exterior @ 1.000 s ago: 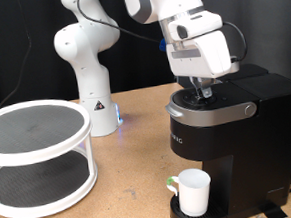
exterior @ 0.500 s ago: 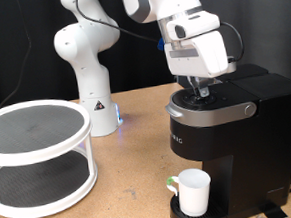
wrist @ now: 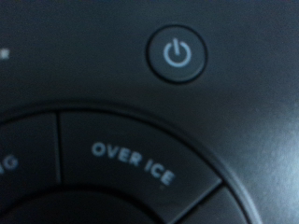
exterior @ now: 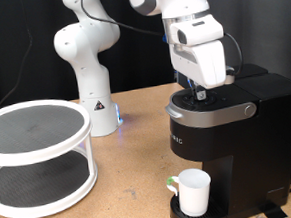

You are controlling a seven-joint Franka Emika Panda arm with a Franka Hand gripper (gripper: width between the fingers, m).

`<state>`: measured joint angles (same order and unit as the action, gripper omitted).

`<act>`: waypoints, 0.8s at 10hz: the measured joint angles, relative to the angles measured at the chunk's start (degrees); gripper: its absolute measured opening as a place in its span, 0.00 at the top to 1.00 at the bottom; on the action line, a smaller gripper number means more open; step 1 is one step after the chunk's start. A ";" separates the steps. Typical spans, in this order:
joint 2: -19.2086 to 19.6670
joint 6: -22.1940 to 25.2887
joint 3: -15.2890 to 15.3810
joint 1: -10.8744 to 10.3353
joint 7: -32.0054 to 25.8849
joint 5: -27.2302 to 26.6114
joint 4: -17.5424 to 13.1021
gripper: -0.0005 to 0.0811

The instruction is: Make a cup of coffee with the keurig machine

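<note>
Wooden tabletop holds the black keurig machine (exterior: 227, 133), with the white cup (exterior: 192, 192) seated on its base. Above the lid, the gripper (exterior: 199, 89) hovers, finger spread unclear. Pressing squarely on one button, such as the power button (wrist: 177, 54), would likely work best.

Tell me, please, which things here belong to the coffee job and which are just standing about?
Job: keurig machine, cup on its base, gripper over the machine's top buttons.
Standing about: white two-tier round shelf, second white robot arm.

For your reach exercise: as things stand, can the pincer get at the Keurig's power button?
Probably yes. The pincer hangs just above the keurig machine lid, and nothing shows between it and the power button.
</note>
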<state>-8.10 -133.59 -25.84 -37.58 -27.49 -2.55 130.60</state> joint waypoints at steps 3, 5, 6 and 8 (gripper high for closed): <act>3.10 7.99 -1.09 0.11 -1.09 -5.06 -4.84 0.99; 5.57 13.73 -1.86 0.20 -3.67 -7.20 -8.37 0.99; 6.64 15.86 -2.05 0.23 -4.40 -7.53 -9.86 0.99; 8.39 19.78 -2.21 0.41 -5.74 -8.00 -12.35 0.99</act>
<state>0.29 -113.81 -28.05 -37.17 -33.24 -10.55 118.25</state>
